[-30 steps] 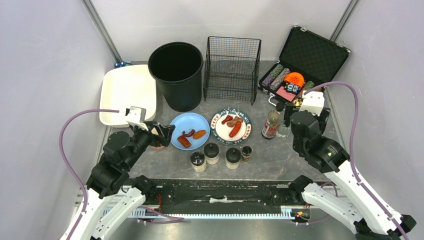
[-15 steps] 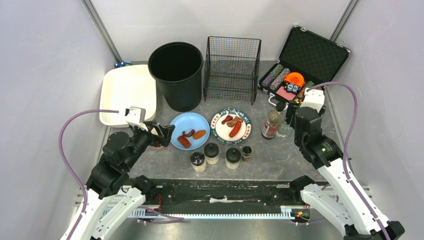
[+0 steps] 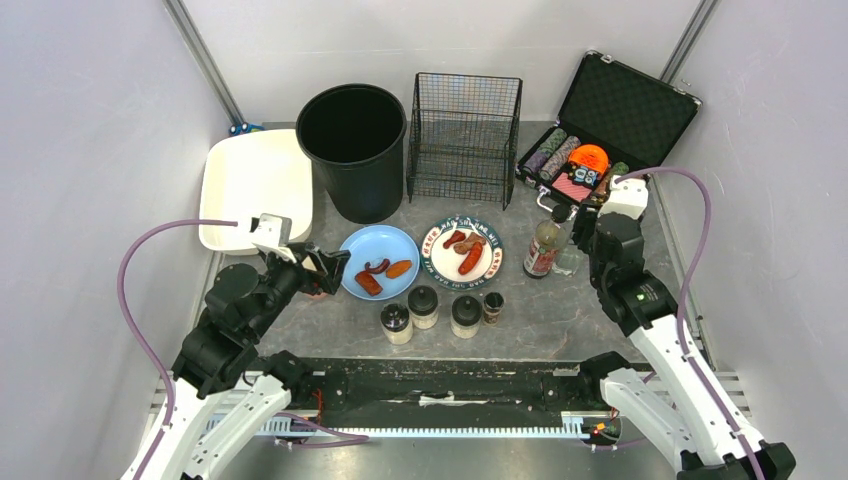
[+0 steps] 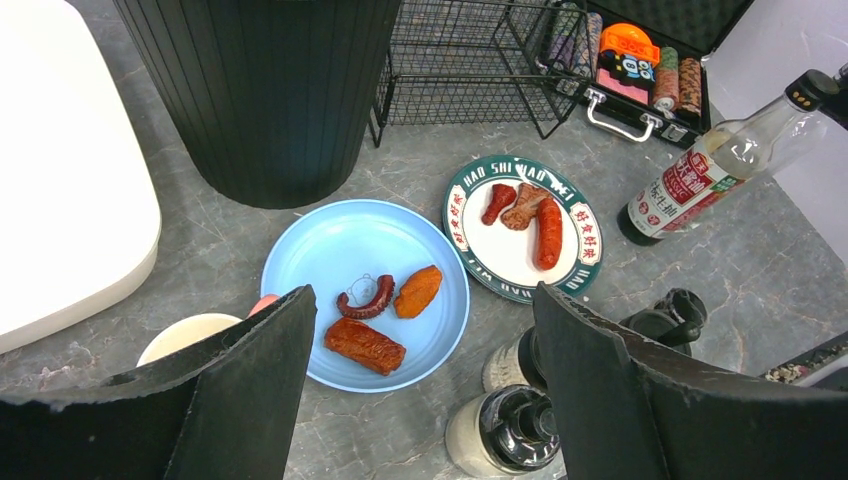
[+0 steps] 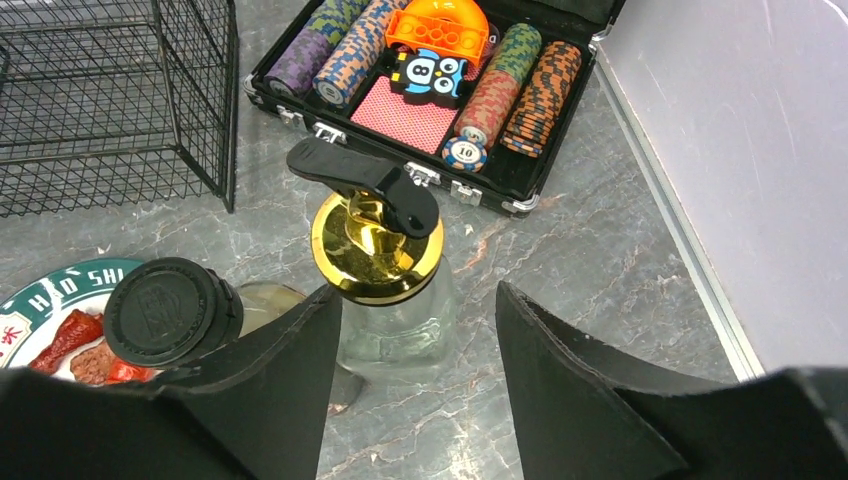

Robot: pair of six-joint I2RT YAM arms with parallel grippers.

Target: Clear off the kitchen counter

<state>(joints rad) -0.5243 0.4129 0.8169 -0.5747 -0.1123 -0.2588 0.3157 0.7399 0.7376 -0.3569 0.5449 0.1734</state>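
Chiefly at risk: tipping of the glass bottle (image 5: 378, 245), tall and top-heavy under a gold collar and black pourer, lower centre of the right wrist view. Probable cause: uneven contact, with the left-of-frame finger hard by the glass, touch not certain, and a clear gap on the right-of-frame side. Could also knock the dark-capped sauce bottle (image 5: 160, 310), just beside at lower left, toward the plate of sausages (image 5: 40, 290). Further hazard: slip of smooth glass from a shallow pinch, with spill onto the kitchen counter (image 5: 570, 250), the grey stone-look surface beneath everything, filling the middle of the top view. Open chip case (image 5: 480, 190) near behind, upper centre; collision judged possible on a careless lift.

Right claw (image 5: 415, 290): partly spread, astride the glass bottle, not seen pinching it. Left claw (image 4: 420, 290): spread wide, holding nothing, touching nothing, poised just left of the blue plate (image 4: 300, 250), left of centre in the top view.
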